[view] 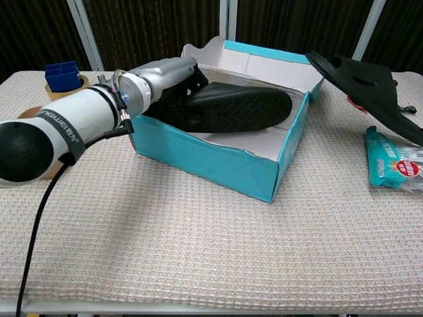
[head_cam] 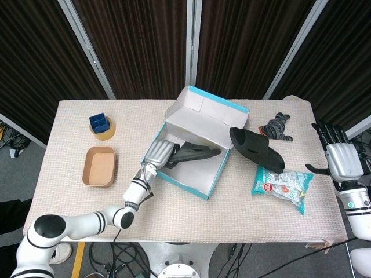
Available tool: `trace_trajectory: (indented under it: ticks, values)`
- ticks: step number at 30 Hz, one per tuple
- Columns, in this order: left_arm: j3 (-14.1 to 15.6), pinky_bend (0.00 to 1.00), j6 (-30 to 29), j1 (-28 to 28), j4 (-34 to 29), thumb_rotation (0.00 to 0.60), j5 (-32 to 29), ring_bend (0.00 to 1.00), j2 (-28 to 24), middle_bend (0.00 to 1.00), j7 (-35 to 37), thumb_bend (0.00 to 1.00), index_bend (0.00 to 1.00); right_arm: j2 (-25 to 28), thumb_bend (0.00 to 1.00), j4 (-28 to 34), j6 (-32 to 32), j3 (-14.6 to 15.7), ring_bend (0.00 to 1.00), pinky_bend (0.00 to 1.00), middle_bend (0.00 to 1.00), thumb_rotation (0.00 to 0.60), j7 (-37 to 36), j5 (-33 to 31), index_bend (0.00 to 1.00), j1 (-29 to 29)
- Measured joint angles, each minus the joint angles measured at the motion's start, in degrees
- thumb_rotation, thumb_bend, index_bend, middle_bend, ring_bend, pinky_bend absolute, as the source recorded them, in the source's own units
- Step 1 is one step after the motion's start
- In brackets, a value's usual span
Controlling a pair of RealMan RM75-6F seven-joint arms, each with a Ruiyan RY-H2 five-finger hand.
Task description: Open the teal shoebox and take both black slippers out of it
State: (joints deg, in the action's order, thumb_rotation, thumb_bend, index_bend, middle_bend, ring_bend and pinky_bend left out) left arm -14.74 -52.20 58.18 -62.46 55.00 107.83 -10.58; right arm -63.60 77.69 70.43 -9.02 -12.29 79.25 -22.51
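Left hand fingers clamped on heel of black rubber slipper, tilted up inside open teal cardboard shoebox, frame centre. Second black slipper on table right of box, touching it. Right hand at right edge, fingers spread, holding nothing.

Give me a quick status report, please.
Left hand grips slipper in teal shoebox. Right hand open, idle. Other slipper already out.
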Motion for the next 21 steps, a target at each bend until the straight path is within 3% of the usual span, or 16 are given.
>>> trace_trajectory:
  ticks: [4, 10, 16, 21]
  values:
    - [-0.8, 0.77, -1.6, -2.7, -3.5, 0.6, 4.2, 0.64, -2.3, 0.67, 6.6, 0.36, 0.62, -0.1, 0.0, -0.3, -0.2, 0.0, 0.0, 0.0, 0.0, 0.6, -0.9, 0.2, 0.0, 0.1]
    - [0.5, 0.75, -9.4, -6.8, -7.8, 0.6, 11.9, 0.61, -7.5, 0.65, 7.0, 0.36, 0.61, -0.3, 0.0, 0.0, 1.3, -0.1, 0.0, 0.0, 0.0, 0.6, -1.6, 0.9, 0.0, 0.7]
    - [1.0, 0.75, -14.4, -13.7, -18.0, 0.6, 12.9, 0.61, -16.4, 0.64, 10.2, 0.36, 0.61, -0.5, 0.0, -0.5, 1.7, 0.0, 0.0, 0.0, 0.0, 0.6, -2.8, 1.3, 0.0, 1.3]
    - [1.7, 0.72, -20.9, -20.8, -21.4, 0.6, 13.1, 0.61, -22.4, 0.63, 11.6, 0.36, 0.61, -0.8, 0.0, -1.1, 2.6, 0.1, 0.0, 0.0, 0.0, 0.6, -3.7, 2.2, 0.0, 1.7]
